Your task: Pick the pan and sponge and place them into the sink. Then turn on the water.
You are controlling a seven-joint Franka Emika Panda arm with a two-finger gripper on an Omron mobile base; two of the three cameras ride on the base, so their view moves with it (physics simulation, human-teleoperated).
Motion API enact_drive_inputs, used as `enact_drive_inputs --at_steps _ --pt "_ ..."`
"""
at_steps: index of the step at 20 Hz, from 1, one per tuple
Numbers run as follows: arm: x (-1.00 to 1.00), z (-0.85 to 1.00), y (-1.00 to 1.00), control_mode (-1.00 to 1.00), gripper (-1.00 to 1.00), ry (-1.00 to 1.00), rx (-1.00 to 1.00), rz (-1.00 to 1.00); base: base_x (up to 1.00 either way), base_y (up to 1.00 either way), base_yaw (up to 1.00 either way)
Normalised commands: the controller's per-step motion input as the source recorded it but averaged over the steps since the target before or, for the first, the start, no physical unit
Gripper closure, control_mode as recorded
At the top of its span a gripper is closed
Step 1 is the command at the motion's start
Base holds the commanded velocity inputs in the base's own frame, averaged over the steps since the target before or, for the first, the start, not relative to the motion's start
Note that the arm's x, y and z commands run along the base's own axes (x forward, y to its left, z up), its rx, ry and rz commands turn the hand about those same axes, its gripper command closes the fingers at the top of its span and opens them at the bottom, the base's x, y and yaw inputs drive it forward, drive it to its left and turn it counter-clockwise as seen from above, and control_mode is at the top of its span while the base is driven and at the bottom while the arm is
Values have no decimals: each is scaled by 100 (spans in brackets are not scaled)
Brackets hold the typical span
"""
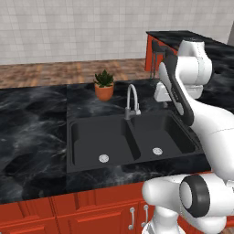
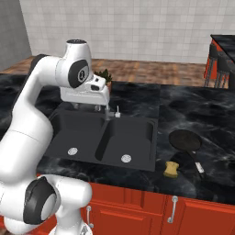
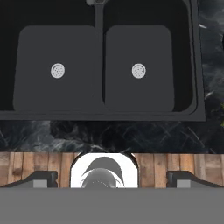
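Hovering high above the sink (image 3: 105, 114), the end effector (image 3: 112, 179) is looking straight down with its two finger tips (image 3: 41, 178) spread wide apart and nothing between them. In the hand view both black basins are lying bare, each showing only its round silver drain, the left one at about ten o'clock from the picture's middle and the right one at about one o'clock. In the right base view the pan (image 2: 185, 140) is sitting on the dark marble surface (image 2: 197, 110) at roughly three o'clock from the sink, just beside its rim, with its handle running toward five o'clock. The sponge (image 2: 172, 169) is resting near the front edge of the surface, at about seven o'clock from the pan and close to the sink's near right corner. The faucet (image 1: 132, 101) is standing at twelve o'clock behind the divider, and no stream is coming from it. Judging from this, the task is barely beginning: neither item is picked up, both are waiting outside the sink, and the water is remaining to be turned on after that.
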Motion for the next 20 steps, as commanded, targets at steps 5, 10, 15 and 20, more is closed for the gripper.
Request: enact_drive_inputs --at_steps 5,10,15,20 --pt "-3 1 -24 -100 -100 6 0 0 0 0 0" --pt "-1 -3 -20 -100 -100 4 0 1 0 0 0" --pt "0 -3 -19 -100 -100 3 0 2 0 0 0" --pt "0 -1 -16 -100 -100 1 0 5 0 0 0"
